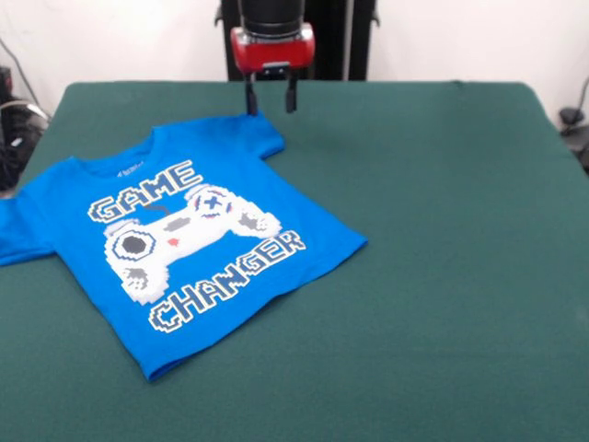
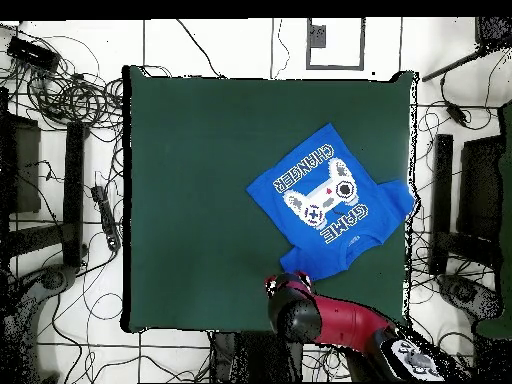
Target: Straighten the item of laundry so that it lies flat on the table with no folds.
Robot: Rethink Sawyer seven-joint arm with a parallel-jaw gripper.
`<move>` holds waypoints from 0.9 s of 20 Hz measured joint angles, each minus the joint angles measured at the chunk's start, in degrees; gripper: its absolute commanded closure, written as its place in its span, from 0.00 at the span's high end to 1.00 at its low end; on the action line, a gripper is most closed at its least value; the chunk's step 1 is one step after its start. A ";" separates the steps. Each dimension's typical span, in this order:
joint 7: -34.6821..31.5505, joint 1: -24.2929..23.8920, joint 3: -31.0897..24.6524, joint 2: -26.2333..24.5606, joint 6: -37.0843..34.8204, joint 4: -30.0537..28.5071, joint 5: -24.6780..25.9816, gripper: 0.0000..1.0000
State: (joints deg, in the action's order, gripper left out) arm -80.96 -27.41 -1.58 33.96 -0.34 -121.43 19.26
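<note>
The item of laundry [image 1: 193, 235] is a bright blue T-shirt with white "GAME CHANGER" lettering and a game controller print. It lies spread out and turned at an angle on the left part of the dark green table [image 1: 442, 258], print up. One sleeve reaches the table's left edge. In the overhead view the shirt [image 2: 330, 197] lies toward the right side of the table [image 2: 190, 190]. My gripper [image 1: 271, 96] hangs open just above the shirt's far sleeve, holding nothing. Seen from overhead, the red gripper head [image 2: 290, 295] stands beside that sleeve.
Cables and black equipment [image 2: 70, 190] lie on the floor around the table on both sides. The robot's arm [image 2: 350, 330] reaches in over the table's edge by the shirt.
</note>
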 measured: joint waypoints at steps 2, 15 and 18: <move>0.00 -0.01 0.00 0.00 0.00 0.00 -0.07 1.00; 0.00 -0.17 0.01 -1.83 0.00 0.42 -0.12 1.00; 0.00 -0.38 0.01 -2.87 0.00 0.89 -0.13 1.00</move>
State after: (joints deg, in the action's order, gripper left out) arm -80.96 -27.79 -1.57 31.09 -0.34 -120.55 19.12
